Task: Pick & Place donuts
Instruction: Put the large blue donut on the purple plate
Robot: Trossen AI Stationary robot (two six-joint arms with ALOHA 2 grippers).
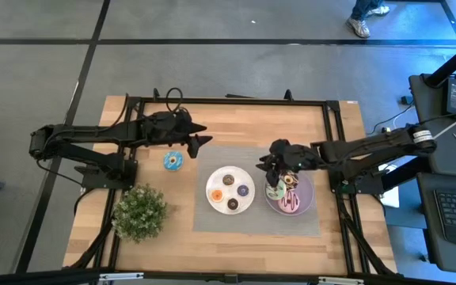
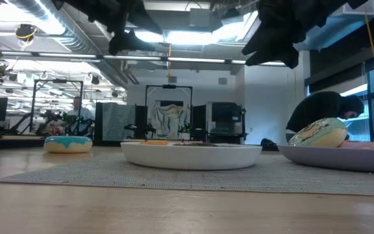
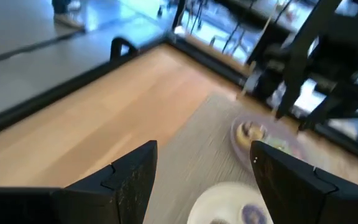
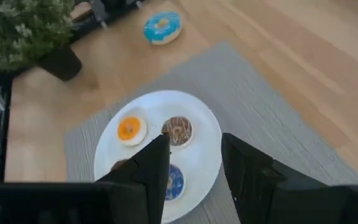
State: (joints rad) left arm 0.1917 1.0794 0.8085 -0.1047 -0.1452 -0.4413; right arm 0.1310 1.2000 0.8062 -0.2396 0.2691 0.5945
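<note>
The blue-iced donut (image 1: 173,161) (image 2: 67,143) (image 4: 162,27) lies flat on the bare wood, left of the grey mat. My left gripper (image 1: 200,134) (image 3: 204,168) hovers open just beyond it, toward the far edge, and holds nothing. On the purple plate (image 1: 308,198) (image 2: 343,158) lie a green donut (image 1: 276,190) (image 2: 318,133) and a pink one (image 1: 291,203). My right gripper (image 1: 269,162) (image 4: 194,162) hangs open and empty above that plate's left rim. The white plate (image 1: 212,184) (image 4: 204,118) carries tiny donuts, among them an orange (image 4: 130,129), a brown (image 4: 178,130) and a purple one (image 4: 173,180).
A potted plant (image 1: 139,212) (image 4: 23,31) stands at the near left corner. The grey mat (image 1: 204,222) lies under both plates. A black frame (image 1: 228,101) runs round the table's edges. People sit in the room behind (image 2: 323,110). Bare wood lies between the mat and the far edge.
</note>
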